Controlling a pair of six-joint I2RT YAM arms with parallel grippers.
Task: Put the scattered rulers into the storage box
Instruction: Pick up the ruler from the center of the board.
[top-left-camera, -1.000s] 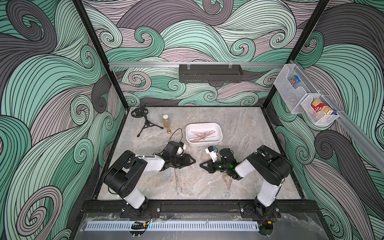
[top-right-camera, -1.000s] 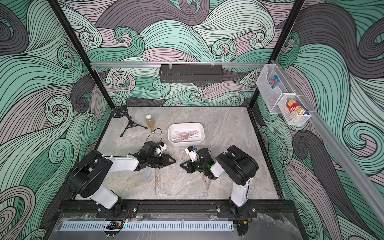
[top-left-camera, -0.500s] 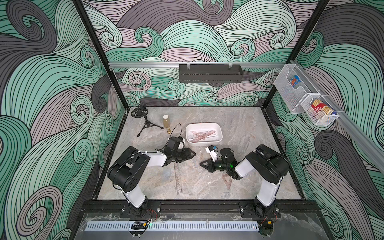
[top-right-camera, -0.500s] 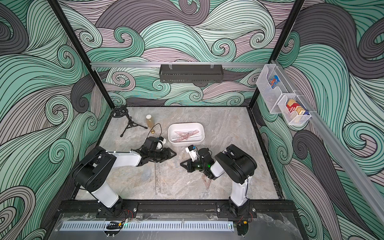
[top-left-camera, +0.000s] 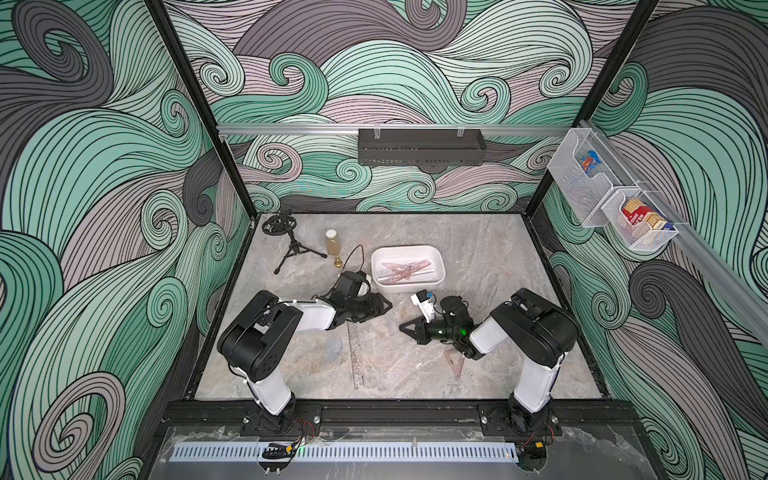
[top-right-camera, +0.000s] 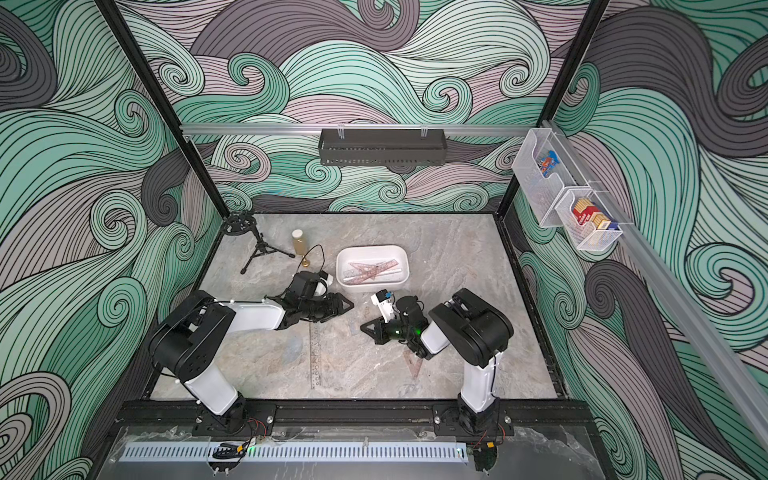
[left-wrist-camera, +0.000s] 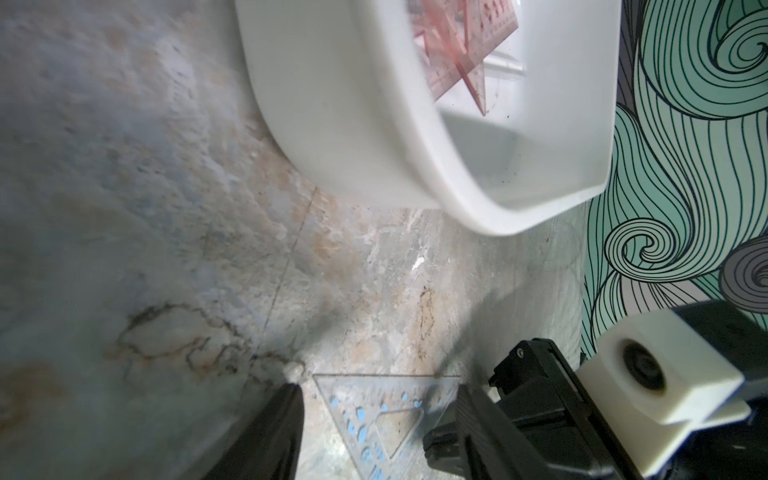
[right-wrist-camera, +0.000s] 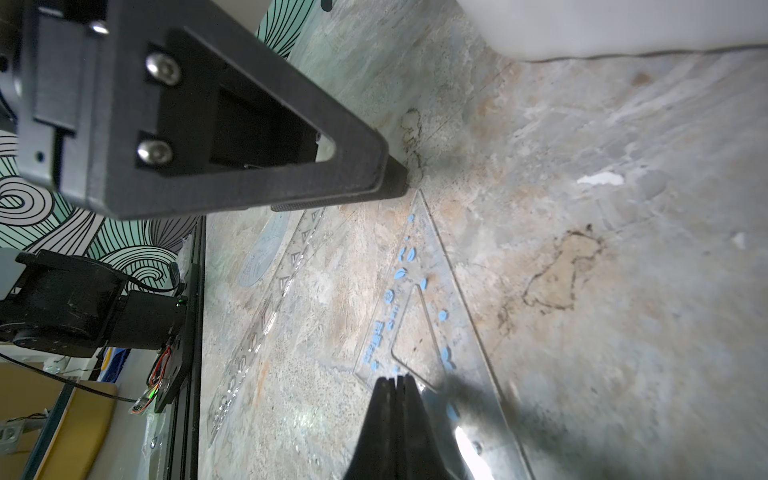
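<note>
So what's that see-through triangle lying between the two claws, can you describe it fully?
The clear set square is a thin, transparent plastic triangle with blue printed marks and a triangular cut-out. It lies flat on the marbled table, near the white storage box. The shut right gripper rests its tips on one edge, seemingly pressing; the open left gripper has a finger on each side, one tip beside a corner.

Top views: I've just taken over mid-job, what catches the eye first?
The white storage box mid-table, already holding pinkish rulers. Just in front of it the left gripper, open, and the right gripper, shut, meet nose to nose over a clear set square with blue marks. A long straight ruler lies nearer the front edge.
</note>
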